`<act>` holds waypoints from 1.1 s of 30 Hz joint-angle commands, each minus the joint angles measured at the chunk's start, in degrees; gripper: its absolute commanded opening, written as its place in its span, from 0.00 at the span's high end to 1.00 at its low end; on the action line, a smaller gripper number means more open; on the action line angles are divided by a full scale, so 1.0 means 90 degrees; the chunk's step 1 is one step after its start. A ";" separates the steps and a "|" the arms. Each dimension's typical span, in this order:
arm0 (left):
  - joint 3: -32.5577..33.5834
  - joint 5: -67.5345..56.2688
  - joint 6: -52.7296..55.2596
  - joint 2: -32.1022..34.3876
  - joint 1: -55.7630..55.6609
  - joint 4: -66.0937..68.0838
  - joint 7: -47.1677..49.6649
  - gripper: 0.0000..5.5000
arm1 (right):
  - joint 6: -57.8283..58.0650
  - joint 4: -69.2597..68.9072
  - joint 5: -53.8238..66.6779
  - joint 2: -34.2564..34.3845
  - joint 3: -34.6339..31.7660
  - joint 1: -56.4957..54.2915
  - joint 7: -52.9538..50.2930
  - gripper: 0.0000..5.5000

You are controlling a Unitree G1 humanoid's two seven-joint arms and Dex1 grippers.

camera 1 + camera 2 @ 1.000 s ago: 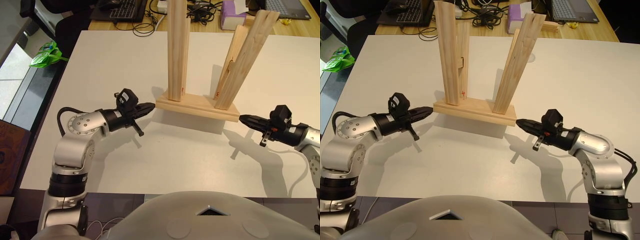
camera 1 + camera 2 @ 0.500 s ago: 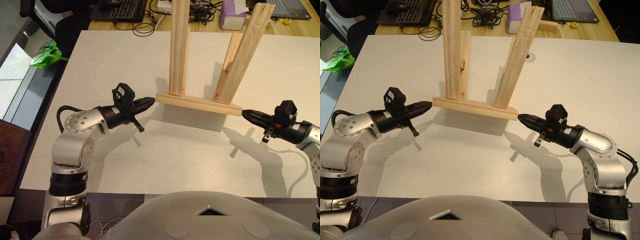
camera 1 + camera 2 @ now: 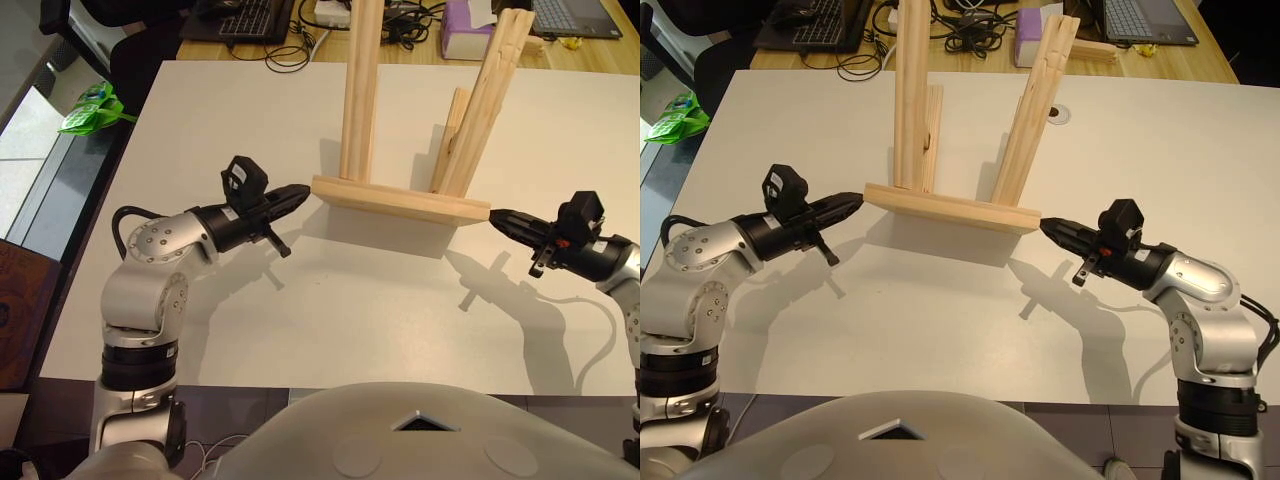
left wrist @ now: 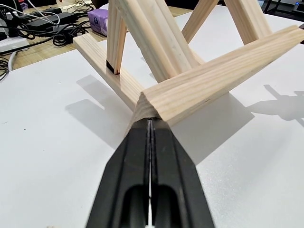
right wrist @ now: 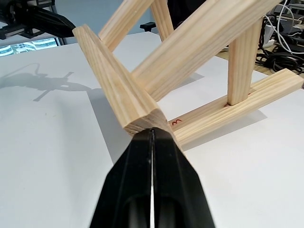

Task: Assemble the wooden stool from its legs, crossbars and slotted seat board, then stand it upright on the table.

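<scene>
Head camera: the stool is upside down at the middle of the white desk, its legs pointing upward and leaning a little. The seat board is underneath, tilted and raised off the desk, with its shadow on the surface just below. The left end effector touches the board's left end and the right end effector touches its right end, so the board is wedged between the two tips. Both end effectors are pressed together with nothing between their fingers. Beyond the desk's far edge are a purple tissue box and a tangle of cables

Left wrist camera: the two black fingers lie flat against each other, with only a thin seam between them. Their tip butts against a corner of the pale wooden board, and the legs rise from it beyond

Right wrist camera: this arm's fingers are likewise pressed together. Their tip is against the opposite corner of the board, and the other arm's end effector shows far off across the desk
</scene>
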 commanded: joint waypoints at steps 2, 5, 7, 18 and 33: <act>-0.0509 -0.0786 0.0017 -0.0398 -0.0309 -0.0476 -0.0441 0.99 | -0.0030 -0.0573 0.0473 0.0299 0.0458 -0.0274 0.0239 1.00; -0.0477 -0.0807 0.0071 -0.0381 -0.0345 -0.0537 -0.0434 0.99 | -0.0043 -0.0589 0.0455 0.0306 0.0471 -0.0229 0.0235 1.00; -0.0479 -0.0812 0.0091 -0.0373 -0.0354 -0.0565 -0.0446 0.99 | -0.0038 -0.0611 0.0455 0.0309 0.0477 -0.0199 0.0232 1.00; -0.0487 -0.0752 0.0128 -0.0375 -0.0373 -0.0596 -0.0455 0.99 | -0.0003 -0.0607 0.0450 0.0312 0.0488 -0.0205 0.0194 1.00; -0.0144 -0.0388 -0.0174 -0.0124 -0.0491 -0.0217 -0.0287 0.84 | -0.0254 -0.0036 0.0186 0.0080 0.0015 -0.0330 0.0080 0.72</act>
